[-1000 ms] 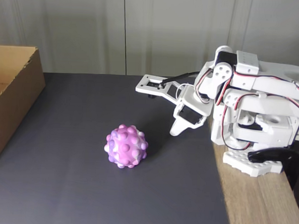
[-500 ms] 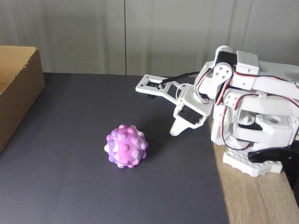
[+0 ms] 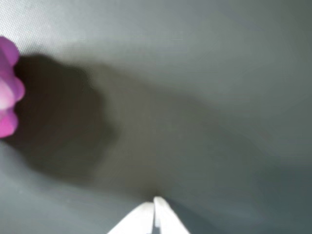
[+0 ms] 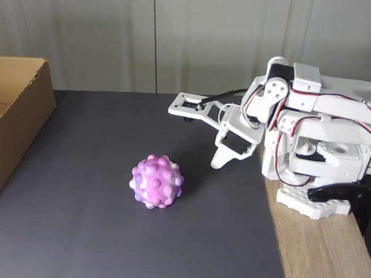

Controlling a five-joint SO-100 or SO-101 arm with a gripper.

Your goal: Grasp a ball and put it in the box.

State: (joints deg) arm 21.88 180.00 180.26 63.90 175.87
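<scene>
Ball (image 4: 157, 181) sits on dark mat (image 4: 77, 233), mid-table, well apart from box (image 4: 14, 119) at left edge in fixed view. Gripper (image 4: 216, 160) folded back near arm base (image 4: 313, 175), tips pointing nearly level, pressed together, holding nothing. Wrist view: ball (image 3: 7, 97) at left edge, casting shadow; white fingertips (image 3: 161, 214) meet at bottom.

balls: 1 (image 4: 156, 181) | boxes: 1 (image 4: 17, 122) | arms: 1 (image 4: 297, 128)
</scene>
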